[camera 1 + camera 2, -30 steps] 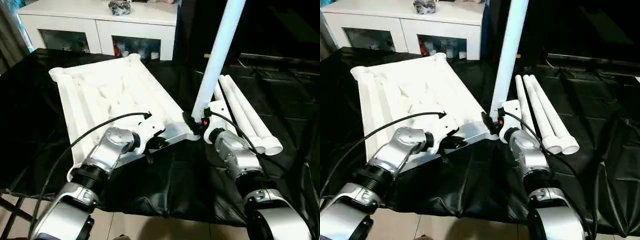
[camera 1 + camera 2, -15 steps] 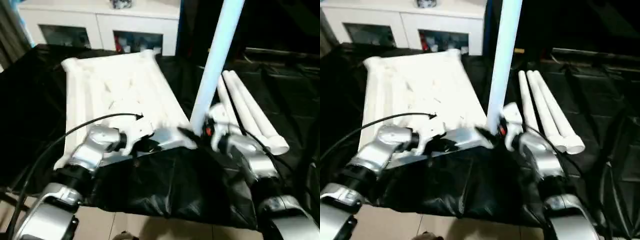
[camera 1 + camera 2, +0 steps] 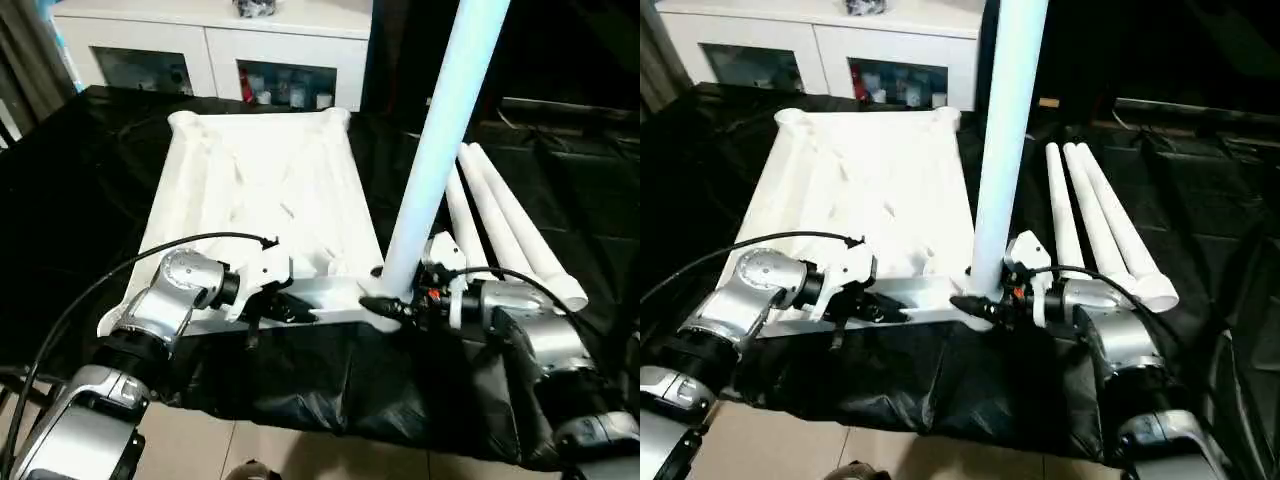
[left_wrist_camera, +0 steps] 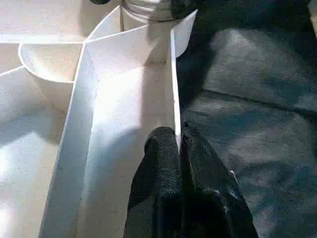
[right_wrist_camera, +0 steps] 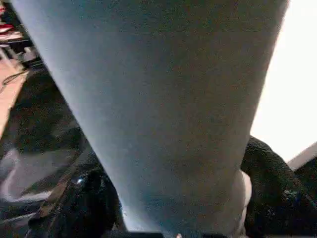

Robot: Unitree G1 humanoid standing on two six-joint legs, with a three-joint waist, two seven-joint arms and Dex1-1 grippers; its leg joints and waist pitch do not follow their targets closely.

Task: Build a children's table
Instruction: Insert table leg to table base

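Left eye view: tabletop (image 3: 265,190) lies underside-up on black cloth (image 3: 80,200); one leg (image 3: 430,170) stands upright in its near right corner socket, right gripper (image 3: 392,303) fingers clasping its base, so approx. 1 of 4 fitted. Three legs (image 3: 505,235) lie loose just beside the top. Left gripper (image 4: 179,144) fingers pinch the top's near rim wall; top's near edge sits close to the cloth's front drop-off, w/ more open room on the cloth out left.

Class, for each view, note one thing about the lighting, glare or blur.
Left eye view: the upright leg looks bluish against the dark background, and the tabletop is bright, its ribs washed out. Left wrist view: glare whitens the rib walls beside the hand. Right wrist view: the leg sits very close and soft, with a blown-out white patch at one side.
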